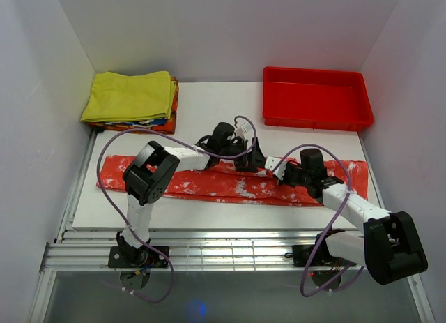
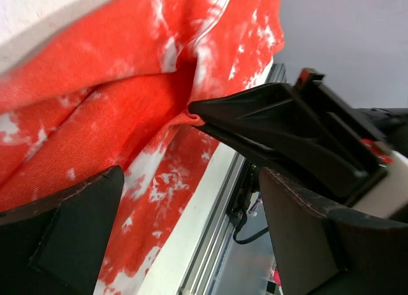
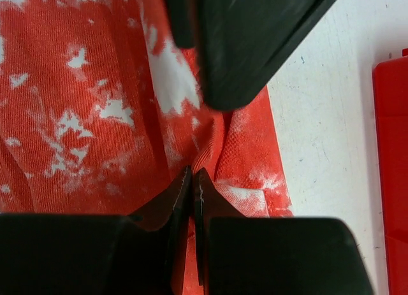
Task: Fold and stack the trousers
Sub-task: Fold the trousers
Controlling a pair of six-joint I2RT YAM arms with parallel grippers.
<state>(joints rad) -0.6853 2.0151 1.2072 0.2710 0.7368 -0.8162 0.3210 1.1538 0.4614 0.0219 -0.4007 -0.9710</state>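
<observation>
trousers (image 1: 209,187): lying stretched out in one long strip, side to side across the tabletop (image 1: 209,107), toward the near edge. Not looking folded over yet.
right pincer (image 3: 193,183): squeezing shut on a little raised ridge of the trousers, right of the strip's middle.
left pincer (image 2: 191,206): hanging wide open just beside that pinch, holding nothing.
step: looks like they're setting up the grab for a fold.
next move: I'm guessing the left pincer needs to be closing on cloth too, then both lifting together and carrying one end over the other.
yellow pile (image 1: 129,96): sitting in the far left corner, probably where the stacking is happening.
</observation>
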